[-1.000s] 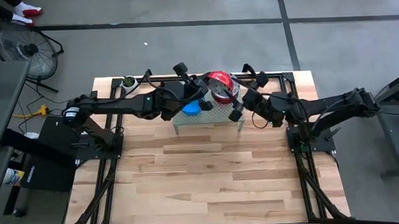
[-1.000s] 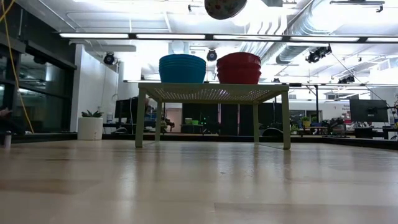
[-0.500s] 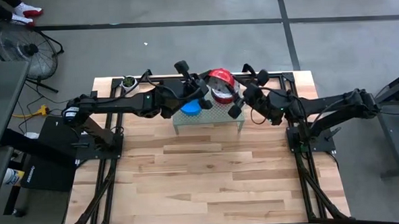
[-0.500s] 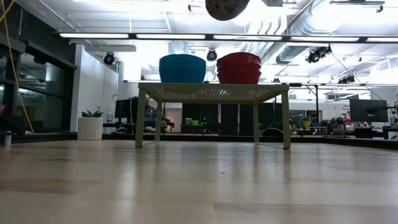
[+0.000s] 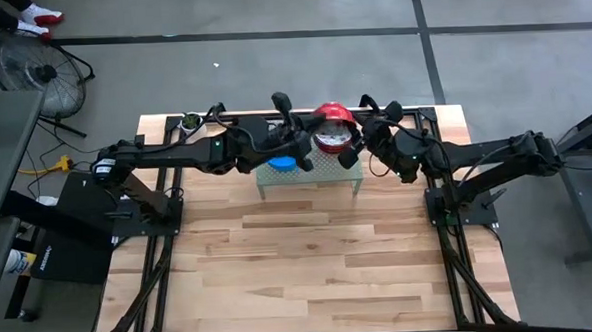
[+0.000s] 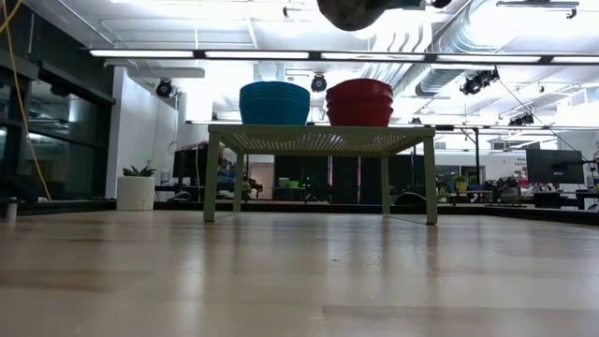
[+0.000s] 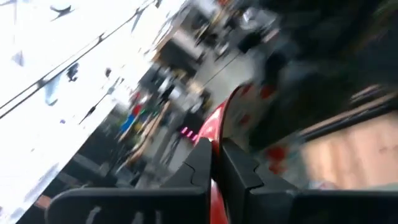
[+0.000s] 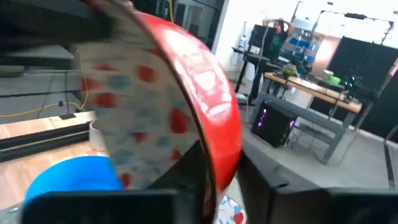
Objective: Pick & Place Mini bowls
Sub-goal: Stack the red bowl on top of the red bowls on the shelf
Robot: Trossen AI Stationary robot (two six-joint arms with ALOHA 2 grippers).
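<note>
Low down, the raised bowl (image 6: 354, 11) is cut off. Above the rack (image 5: 309, 171), both hands pinch its rim: left hand (image 7: 216, 163) shut tight, right hand (image 8: 219, 163) seemingly clamped opposite.

A grey floor (image 5: 272, 77) crossed by dark lines surrounded the wooden table (image 5: 301, 276), with a round fan (image 5: 34, 69) standing off at one corner. Across the table, long ceiling lights (image 6: 281, 53) glowed under white ducts (image 6: 440, 42). A white planter (image 6: 137, 190) sat by the wall, and desks with monitors (image 6: 552, 168) filled the room behind.
</note>
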